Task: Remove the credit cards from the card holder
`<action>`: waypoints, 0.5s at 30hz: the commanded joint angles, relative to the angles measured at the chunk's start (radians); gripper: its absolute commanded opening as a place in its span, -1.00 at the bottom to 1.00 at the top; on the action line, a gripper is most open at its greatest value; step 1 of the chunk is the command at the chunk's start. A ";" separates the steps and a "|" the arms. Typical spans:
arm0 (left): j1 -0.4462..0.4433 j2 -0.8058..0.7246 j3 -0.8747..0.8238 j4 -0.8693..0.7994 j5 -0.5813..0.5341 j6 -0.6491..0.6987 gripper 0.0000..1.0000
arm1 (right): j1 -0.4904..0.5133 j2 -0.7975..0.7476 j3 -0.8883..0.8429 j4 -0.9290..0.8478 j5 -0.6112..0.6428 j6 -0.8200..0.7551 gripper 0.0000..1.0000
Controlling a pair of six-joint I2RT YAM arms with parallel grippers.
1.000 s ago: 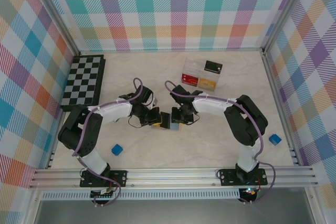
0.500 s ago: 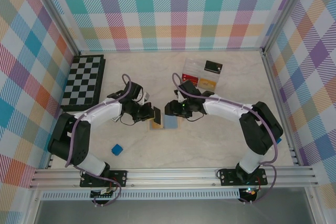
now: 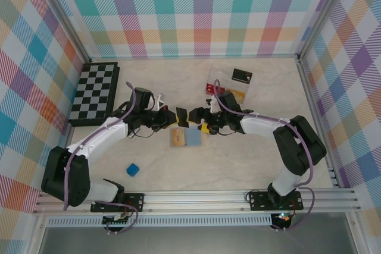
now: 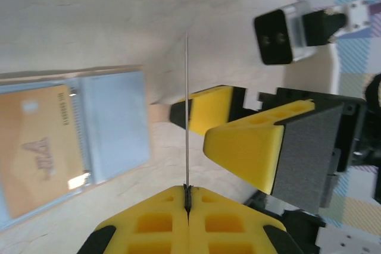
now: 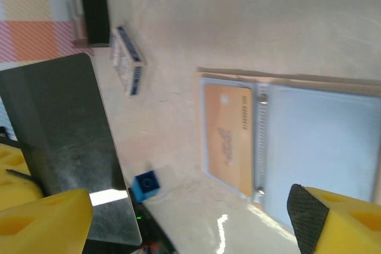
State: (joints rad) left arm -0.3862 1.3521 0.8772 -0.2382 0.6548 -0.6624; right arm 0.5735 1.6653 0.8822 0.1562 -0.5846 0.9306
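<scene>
Tabletop (image 3: pixel 250 159) bears card holder (image 3: pixel 186 138), long axis left-right.

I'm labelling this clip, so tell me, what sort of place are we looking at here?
Probably a robot lab test cell: plaid backdrop walls boxing in a pale table, two robot arms bolted to an aluminium rail, and props like a chessboard.

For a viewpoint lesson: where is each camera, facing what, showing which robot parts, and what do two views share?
Top external: above and behind, looking down on table; left arm, right arm.
Left wrist: over left pincer shut on dark card, facing right pincer.
Right wrist: between its open fingers, facing card holder.
Shared: both wrists see the card holder.
</scene>
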 commanded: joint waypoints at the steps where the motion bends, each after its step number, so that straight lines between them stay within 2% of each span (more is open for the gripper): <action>1: 0.011 -0.026 -0.015 0.121 0.087 -0.097 -1.00 | -0.018 -0.054 -0.010 0.200 -0.112 0.110 0.75; 5: 0.015 -0.028 -0.030 0.203 0.113 -0.168 -1.00 | -0.030 -0.075 -0.013 0.270 -0.154 0.169 0.65; 15: 0.026 -0.014 -0.050 0.265 0.131 -0.228 -1.00 | -0.035 -0.091 -0.041 0.373 -0.193 0.223 0.12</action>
State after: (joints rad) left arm -0.3740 1.3479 0.8402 -0.0162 0.7570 -0.8612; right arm 0.5426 1.6054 0.8616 0.4583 -0.7422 1.1263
